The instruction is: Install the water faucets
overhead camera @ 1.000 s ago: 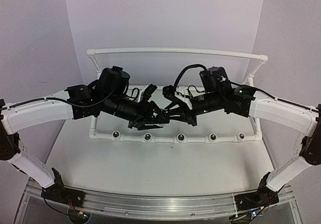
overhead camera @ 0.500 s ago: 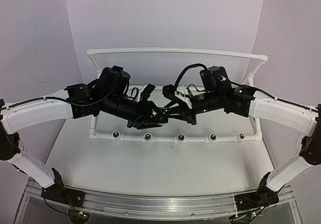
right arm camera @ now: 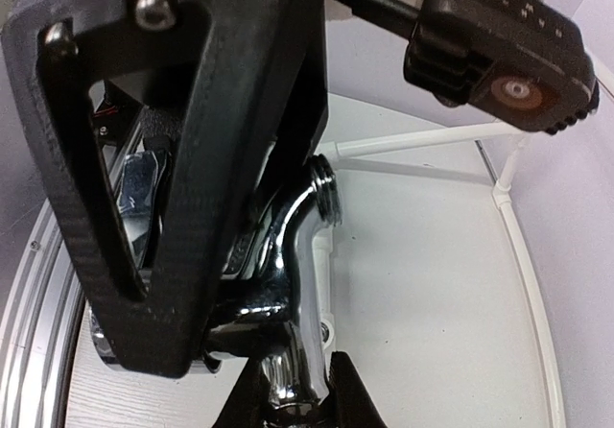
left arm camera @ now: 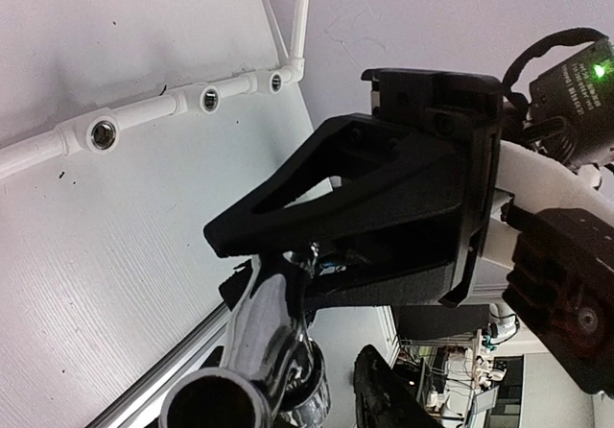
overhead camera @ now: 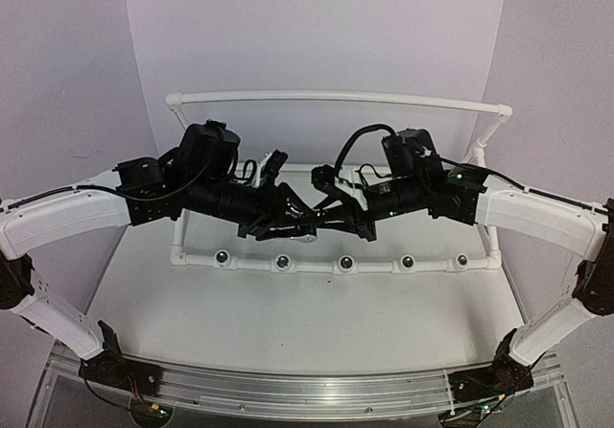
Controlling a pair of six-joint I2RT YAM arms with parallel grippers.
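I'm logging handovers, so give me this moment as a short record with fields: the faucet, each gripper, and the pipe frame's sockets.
faucet: chrome, in the air above the table, between both grippers
left gripper: part open near faucet body
right gripper: shut on faucet stem
pipe frame: white, on table
front sockets: five in view, none holding a faucet
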